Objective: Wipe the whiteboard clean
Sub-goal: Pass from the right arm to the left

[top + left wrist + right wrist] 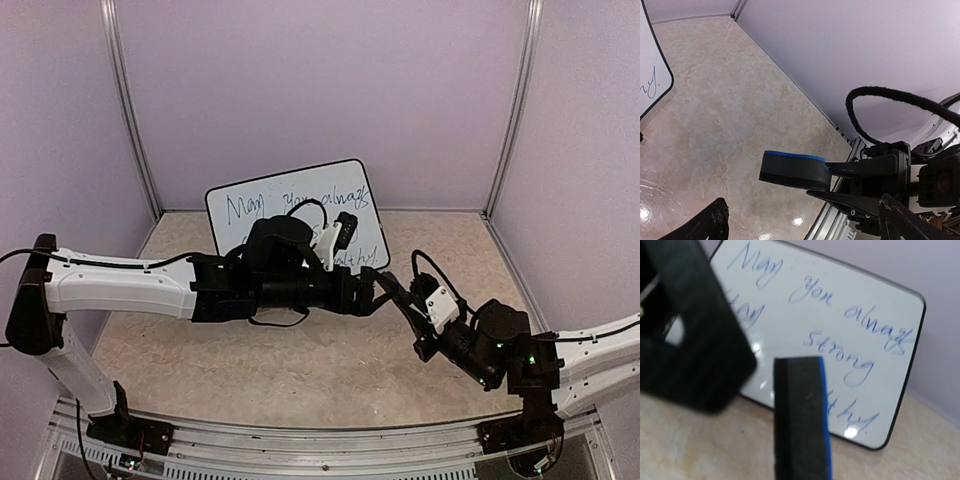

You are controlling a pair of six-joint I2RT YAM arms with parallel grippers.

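left arm stretched rightward | left claw (376, 292) apart | right arm aimed at whiteboard (790, 332) | right claw (825, 179) clamped on eraser (800, 420)

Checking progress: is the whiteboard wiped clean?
No, the whiteboard bears several lines of blue handwriting.

Left arm (125, 285) stretched level from its base toward centre, left gripper (372, 297) spread wide, right arm (600, 352) bent low, reaching forward and inward, right gripper (398, 295) pinched tight on eraser (795, 169), both grippers close together
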